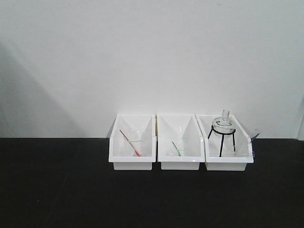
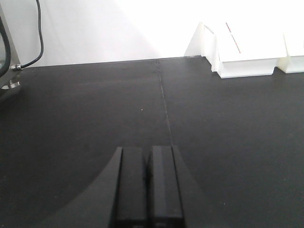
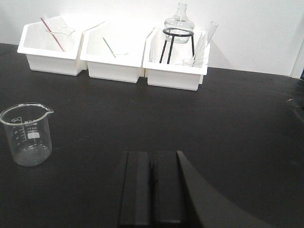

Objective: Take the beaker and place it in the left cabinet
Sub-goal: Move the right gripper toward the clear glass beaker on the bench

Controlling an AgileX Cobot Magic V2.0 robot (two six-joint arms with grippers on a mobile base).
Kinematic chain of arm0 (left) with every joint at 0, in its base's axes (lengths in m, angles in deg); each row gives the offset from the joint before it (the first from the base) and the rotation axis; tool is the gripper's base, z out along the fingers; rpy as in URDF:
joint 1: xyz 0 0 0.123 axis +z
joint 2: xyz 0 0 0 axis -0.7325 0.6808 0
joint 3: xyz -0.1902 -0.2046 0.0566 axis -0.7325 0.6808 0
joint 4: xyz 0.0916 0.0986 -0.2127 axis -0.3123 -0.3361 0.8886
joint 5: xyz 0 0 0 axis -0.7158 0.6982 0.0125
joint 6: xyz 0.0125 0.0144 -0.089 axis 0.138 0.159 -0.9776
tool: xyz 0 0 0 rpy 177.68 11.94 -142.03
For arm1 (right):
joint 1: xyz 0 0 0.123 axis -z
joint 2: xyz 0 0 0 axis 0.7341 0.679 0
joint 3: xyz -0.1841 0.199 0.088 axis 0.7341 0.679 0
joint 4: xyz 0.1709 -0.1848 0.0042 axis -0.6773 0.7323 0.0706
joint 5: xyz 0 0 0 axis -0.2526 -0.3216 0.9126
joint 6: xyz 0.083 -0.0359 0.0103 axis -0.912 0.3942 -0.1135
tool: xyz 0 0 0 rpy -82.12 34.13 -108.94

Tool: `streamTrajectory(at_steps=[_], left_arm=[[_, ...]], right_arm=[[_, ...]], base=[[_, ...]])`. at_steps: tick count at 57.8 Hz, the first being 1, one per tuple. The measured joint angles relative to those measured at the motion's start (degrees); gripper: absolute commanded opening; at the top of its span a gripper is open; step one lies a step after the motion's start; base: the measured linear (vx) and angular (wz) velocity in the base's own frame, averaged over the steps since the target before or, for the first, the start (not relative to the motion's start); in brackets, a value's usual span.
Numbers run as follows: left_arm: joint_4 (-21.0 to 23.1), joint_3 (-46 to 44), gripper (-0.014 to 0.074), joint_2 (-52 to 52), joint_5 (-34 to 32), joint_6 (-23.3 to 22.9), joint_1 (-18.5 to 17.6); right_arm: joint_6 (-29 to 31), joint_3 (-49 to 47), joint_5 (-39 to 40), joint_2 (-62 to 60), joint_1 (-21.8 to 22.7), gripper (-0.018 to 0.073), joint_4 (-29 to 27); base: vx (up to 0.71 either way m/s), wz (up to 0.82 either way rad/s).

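Black countertop (image 2: pixel 223 123) lies below the left tool (image 2: pixel 147 151) and right tool (image 3: pixel 152 155), both level, closed, empty.

At the left wrist view's left edge, a grey metal thing (image 2: pixel 4 57) is cut off, unidentifiable. The white bins (image 2: pixel 244 52) there wash out, contents unreadable. The beaker (image 3: pixel 27 135) carries print too small to read.

Three bins (image 3: pixel 50 64) (image 3: pixel 114 72) (image 3: pixel 173 79), one beaker (image 3: pixel 27 135) on the countertop, one flask (image 3: pixel 179 24).
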Motion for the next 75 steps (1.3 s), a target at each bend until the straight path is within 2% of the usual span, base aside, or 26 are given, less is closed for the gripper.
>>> streamTrajectory(at_steps=[59, 75], left_arm=[[0.0, 0.0, 0.0004, 0.0, 0.0, 0.0, 0.0], [0.0, 0.0, 0.0004, 0.0, 0.0, 0.0, 0.0]], right_arm=[[0.0, 0.0, 0.1, 0.0, 0.0, -0.0008, 0.3], [0.0, 0.0, 5.9, 0.0, 0.0, -0.0008, 0.8]], base=[[0.0, 0.0], [0.0, 0.0]])
